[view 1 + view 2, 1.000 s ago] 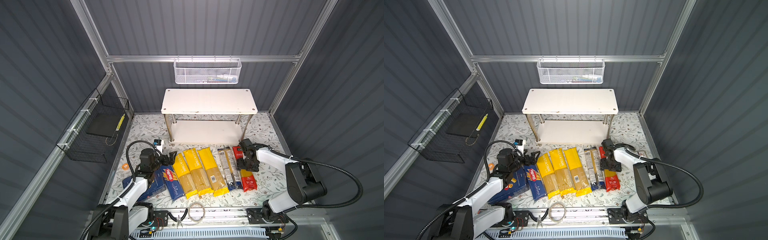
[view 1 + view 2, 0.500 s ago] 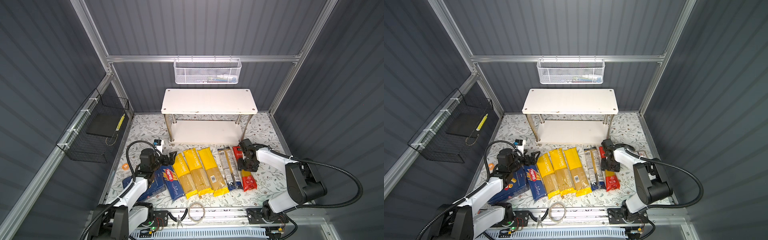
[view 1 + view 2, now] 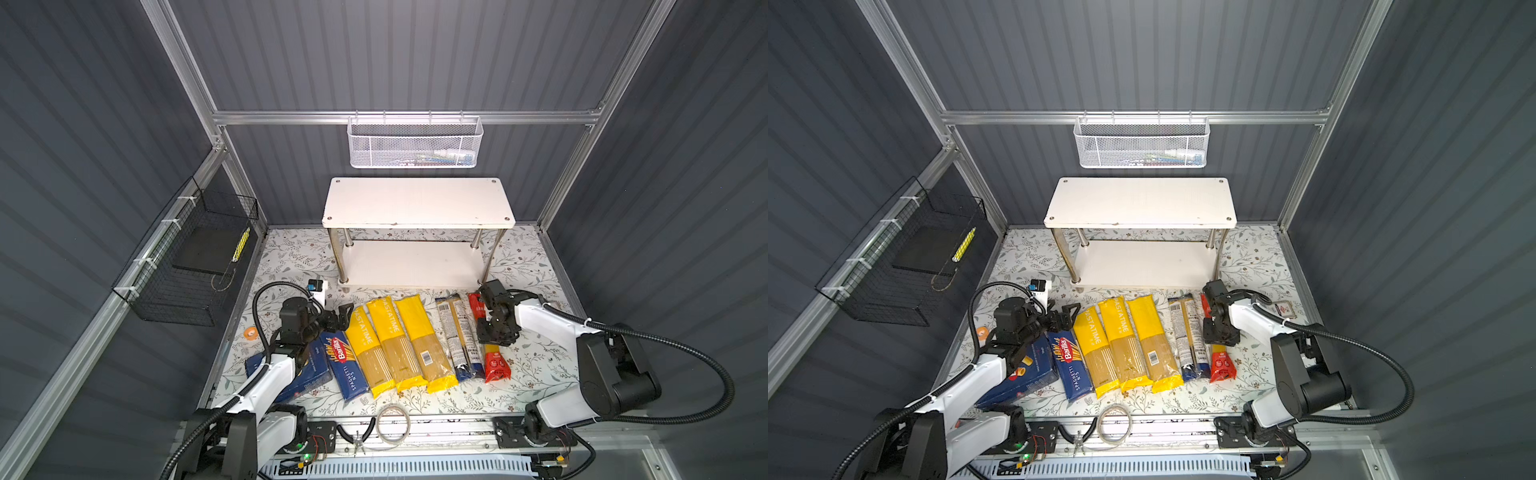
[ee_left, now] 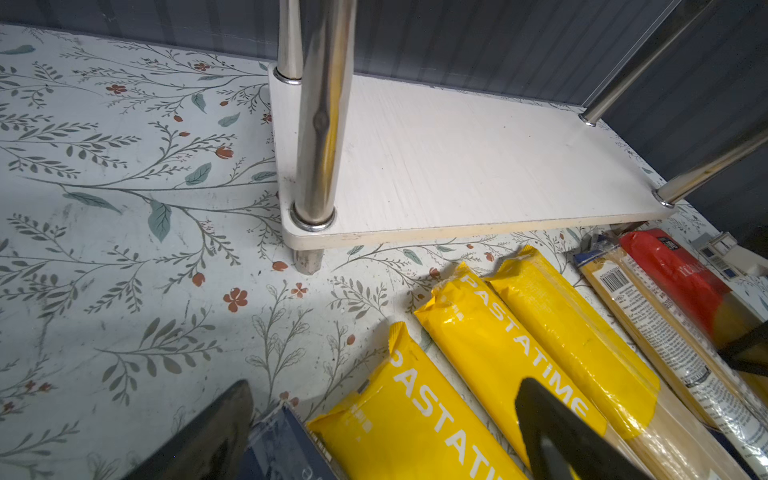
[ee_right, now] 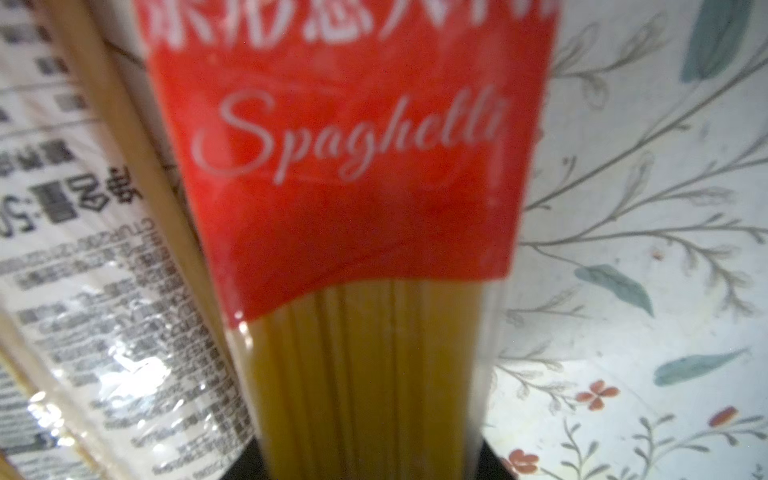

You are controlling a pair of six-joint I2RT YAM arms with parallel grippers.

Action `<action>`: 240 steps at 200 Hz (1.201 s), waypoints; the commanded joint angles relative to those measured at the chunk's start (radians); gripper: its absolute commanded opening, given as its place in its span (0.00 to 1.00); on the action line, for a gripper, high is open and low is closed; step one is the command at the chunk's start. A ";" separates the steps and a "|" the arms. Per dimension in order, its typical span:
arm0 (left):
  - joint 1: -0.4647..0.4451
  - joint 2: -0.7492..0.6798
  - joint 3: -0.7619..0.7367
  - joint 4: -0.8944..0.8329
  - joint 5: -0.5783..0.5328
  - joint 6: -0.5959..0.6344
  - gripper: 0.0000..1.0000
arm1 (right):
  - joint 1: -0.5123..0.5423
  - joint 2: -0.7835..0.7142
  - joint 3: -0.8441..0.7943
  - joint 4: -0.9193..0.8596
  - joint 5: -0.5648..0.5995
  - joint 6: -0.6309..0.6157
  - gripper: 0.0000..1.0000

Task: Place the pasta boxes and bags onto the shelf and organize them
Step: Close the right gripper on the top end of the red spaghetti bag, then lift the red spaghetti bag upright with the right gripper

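Observation:
The white two-tier shelf (image 3: 417, 203) stands at the back, both boards bare; its lower board (image 4: 457, 166) shows in the left wrist view. In front lie a wide Barilla box (image 3: 307, 374), a narrow spaghetti box (image 3: 347, 365), three yellow PASTATIME bags (image 3: 392, 340), a clear bag with a dark-blue end (image 3: 457, 332) and a red bag (image 3: 494, 361). My right gripper (image 3: 492, 332) points down over the red bag's (image 5: 353, 166) middle, its fingers pressed against both sides. My left gripper (image 3: 338, 318) is open, hovering low over the far ends of the narrow box and the nearest yellow bag (image 4: 415, 415).
A white mesh basket (image 3: 415, 143) hangs on the back rail and a black wire basket (image 3: 187, 266) on the left wall. An orange tape roll (image 3: 249, 331) lies at the left edge. A wire coil (image 3: 392, 424) and pliers (image 3: 357, 434) sit on the front rail. A small packet (image 3: 1281, 309) lies far right.
The right gripper's jaws have closed in on the red bag while the arm stayed over it. The left arm has not moved.

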 commanded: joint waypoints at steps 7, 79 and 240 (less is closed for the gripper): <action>-0.004 0.006 0.032 -0.010 0.007 0.020 1.00 | 0.006 -0.048 -0.031 -0.020 -0.031 0.016 0.34; -0.005 0.000 0.028 -0.010 0.006 0.020 1.00 | 0.009 -0.213 -0.043 -0.025 -0.113 0.013 0.28; -0.006 0.027 0.045 -0.020 0.004 0.019 1.00 | 0.057 -0.359 0.009 0.023 -0.207 0.060 0.25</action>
